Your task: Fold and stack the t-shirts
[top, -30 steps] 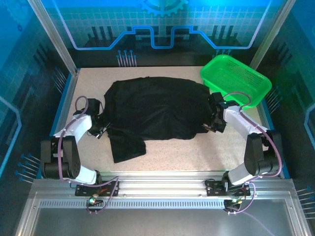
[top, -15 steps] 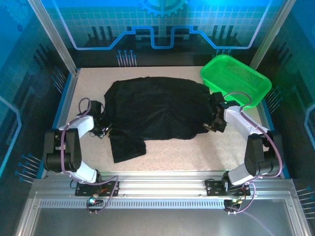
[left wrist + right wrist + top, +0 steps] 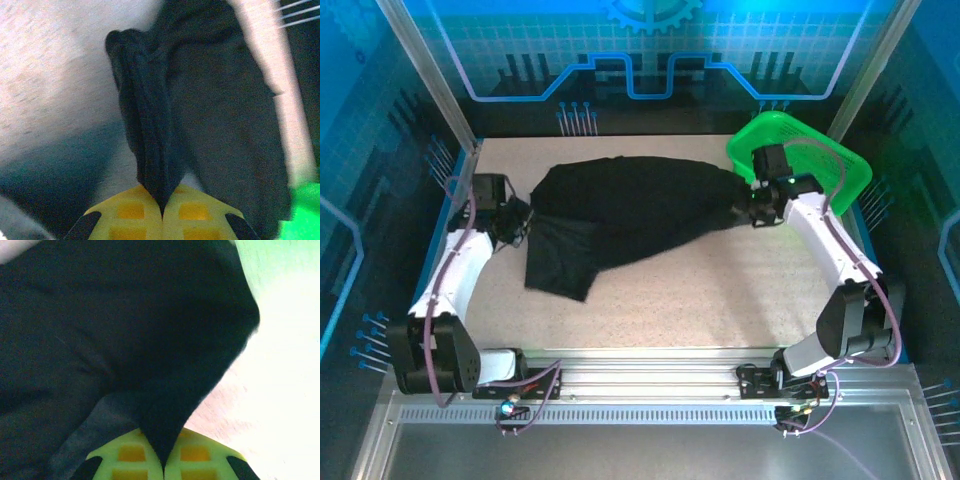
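Top view: 1 black t-shirt [image 3: 640,200] is stretched across the far half of the table [image 3: 740,290], from 10 to 2 o'clock, with a loose flap trailing toward 8. The left gripper [image 3: 517,222] holds its 9 o'clock end. The right gripper [image 3: 745,205] holds its 3 o'clock end, just beside the green basket [image 3: 820,165].

Left wrist view: jaws pinched shut on a bunched ridge of cloth.

Right wrist view: jaws shut on a fabric corner.

To fold well, both ends should probably travel level and at the same pace, with the cloth taut, so the flap drags flat, clear of the basket.
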